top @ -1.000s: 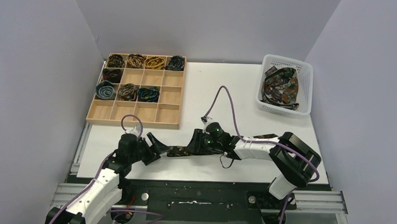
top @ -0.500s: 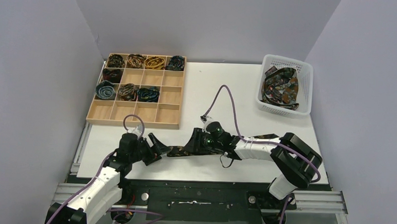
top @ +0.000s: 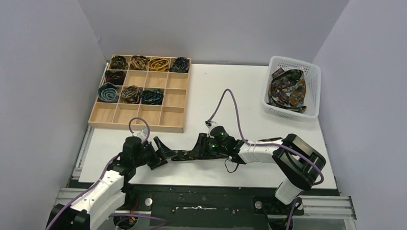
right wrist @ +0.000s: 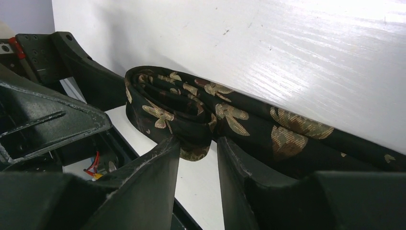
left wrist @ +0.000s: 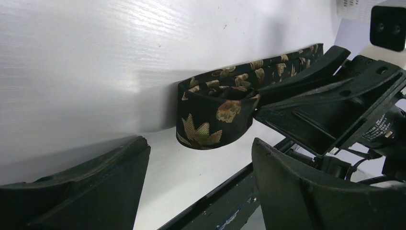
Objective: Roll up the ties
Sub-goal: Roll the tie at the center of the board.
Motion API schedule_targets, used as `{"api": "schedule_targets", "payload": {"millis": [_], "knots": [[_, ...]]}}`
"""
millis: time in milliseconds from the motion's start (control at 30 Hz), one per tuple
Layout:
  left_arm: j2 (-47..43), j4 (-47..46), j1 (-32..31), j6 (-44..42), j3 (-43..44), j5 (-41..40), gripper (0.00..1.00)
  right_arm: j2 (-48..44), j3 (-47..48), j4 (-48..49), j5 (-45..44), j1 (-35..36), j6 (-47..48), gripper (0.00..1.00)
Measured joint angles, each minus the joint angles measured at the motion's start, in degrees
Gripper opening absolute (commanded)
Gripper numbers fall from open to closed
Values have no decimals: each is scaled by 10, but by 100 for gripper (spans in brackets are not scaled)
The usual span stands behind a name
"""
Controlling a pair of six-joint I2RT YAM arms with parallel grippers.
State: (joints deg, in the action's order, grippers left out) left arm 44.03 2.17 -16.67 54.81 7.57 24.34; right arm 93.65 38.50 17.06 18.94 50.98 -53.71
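Along the lower edge of the surface: a dark tie with gold leaf print lies flat, its long axis running left to right across the overhead frame.
Coiled end: the tie's left tip, wound into a small loose roll, the unrolled tail trailing off to the right.
Right claw: closed on the coil, a fold of fabric pinched in the narrow gap between its two tips.
Left claw: jaws spread wide and holding nothing; it faces the coil from the left, close by but not touching.
Key relation: the roll sits between the two claws, the right one on it, the left one just beside; the strip yet to be wound runs right, beneath the right arm.
Wooden tray, upper left: eight rolled ties in its upper compartments.
White basket, upper right: a heap of loose ties.
Judgement: rolling is barely begun on this tie, and most of its length remains flat.
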Motion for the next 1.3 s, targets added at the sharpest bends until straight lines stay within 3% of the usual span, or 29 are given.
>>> {"api": "schedule_targets", "payload": {"millis": [700,1000,1300], "knots": [[129,-154,0,-56,0,51,73,28,14,-13,0,-5,5,34],[192,-236,-2,-101,1,68,69,35,14,-6,10,-12,3,34],[261,-298,-9,-116,10,89,58,37,15,-4,19,-17,3,34]]}}
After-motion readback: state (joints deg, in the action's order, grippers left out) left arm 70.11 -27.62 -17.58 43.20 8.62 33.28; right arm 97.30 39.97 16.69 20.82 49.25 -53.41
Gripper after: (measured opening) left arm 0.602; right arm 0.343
